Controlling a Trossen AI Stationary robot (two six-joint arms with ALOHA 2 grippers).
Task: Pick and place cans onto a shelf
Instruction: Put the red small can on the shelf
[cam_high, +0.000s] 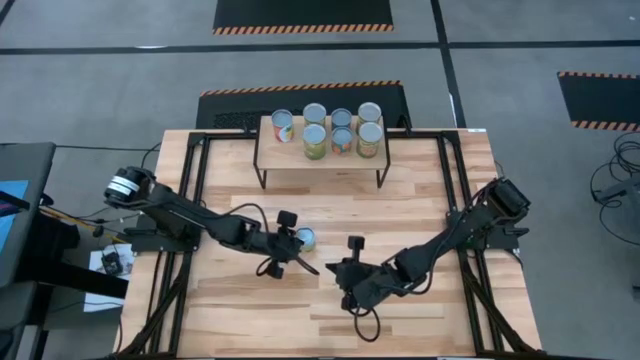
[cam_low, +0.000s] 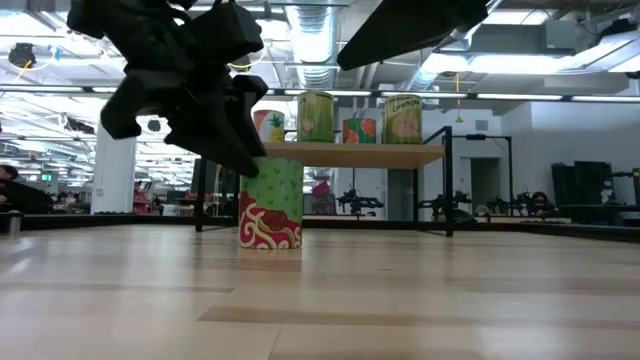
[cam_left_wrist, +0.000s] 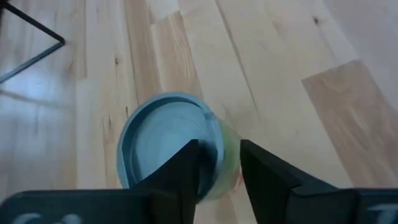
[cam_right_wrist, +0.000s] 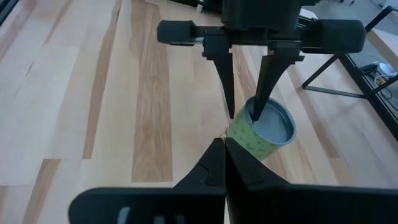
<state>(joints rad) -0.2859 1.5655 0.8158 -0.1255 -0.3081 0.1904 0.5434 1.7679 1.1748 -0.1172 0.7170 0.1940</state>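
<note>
Can with a green label is standing upright mid-table, near of the shelf; I'm straddling its rim with the left gripper, fingers parted. Rigid, light, slick metal: I'd grip its sides. Right gripper is waiting closed

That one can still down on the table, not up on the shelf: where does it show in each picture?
High view: the can stands mid-table at the left gripper.
Low view: left of centre, green and red label, under that gripper.
Left wrist view: pale blue top just beyond the fingers.
Right wrist view: right of centre, the left gripper's fingertips at its rim.
Shared landmark: the shelf.
</note>
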